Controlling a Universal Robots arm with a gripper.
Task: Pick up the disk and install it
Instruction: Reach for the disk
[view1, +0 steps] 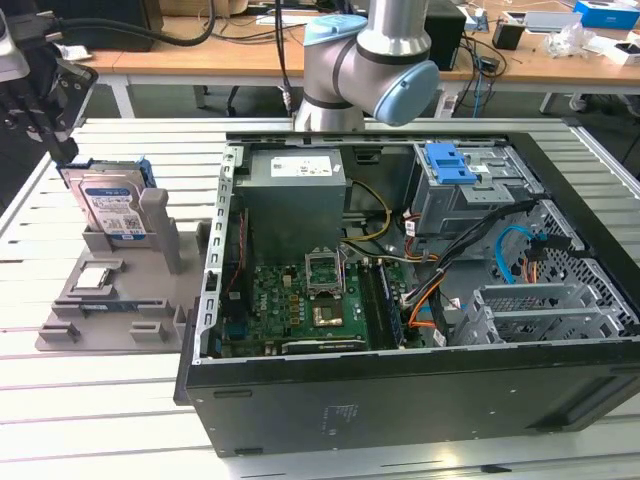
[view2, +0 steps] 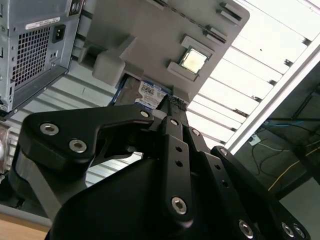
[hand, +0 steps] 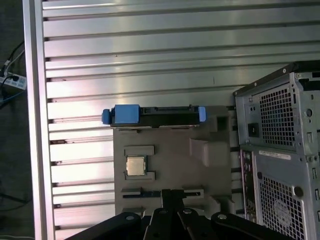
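Slatted metal table (view1: 100, 400) — cluttered wooden desk (view1: 240, 52) behind

Silver arm (view1: 392, 38), blue caps (view1: 406, 96), black end effector (view2: 169, 103)

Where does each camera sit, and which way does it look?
Exterior view: off the arm, looking down into the open computer case; arm and end effector show.
First wrist view: on the arm, looking down on the disk in its holder; the end effector shows.
Second wrist view: on the arm, looking past the end effector at the holder.
Both wrist views share disk, holder, chip.
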